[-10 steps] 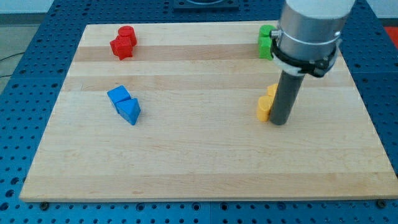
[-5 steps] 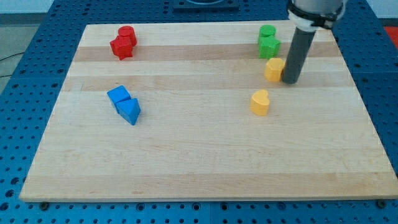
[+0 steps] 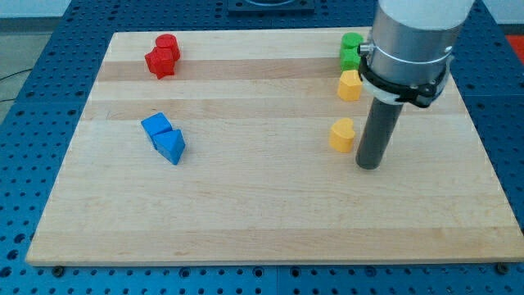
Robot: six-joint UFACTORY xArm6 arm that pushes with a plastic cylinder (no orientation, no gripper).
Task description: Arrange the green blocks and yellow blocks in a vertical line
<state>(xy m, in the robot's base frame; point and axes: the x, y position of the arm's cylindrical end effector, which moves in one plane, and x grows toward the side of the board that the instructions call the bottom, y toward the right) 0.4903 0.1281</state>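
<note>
Two green blocks [image 3: 350, 49] sit together near the view's top right, partly hidden by my arm. A yellow block [image 3: 350, 85] lies just below them. A second yellow block, heart-like in shape [image 3: 342, 135], lies lower on the board. My tip [image 3: 369, 166] rests on the board just to the right of and slightly below this lower yellow block, apart from it.
Two red blocks [image 3: 162, 56] sit together at the view's top left. A blue cube [image 3: 156, 125] and a blue triangular block [image 3: 170, 147] touch at the left middle. The wooden board [image 3: 246, 221] lies on a blue perforated table.
The upper yellow block has been pushed up and left, close under the green blocks. My tip has moved down from beside it to beside the lower yellow block.
</note>
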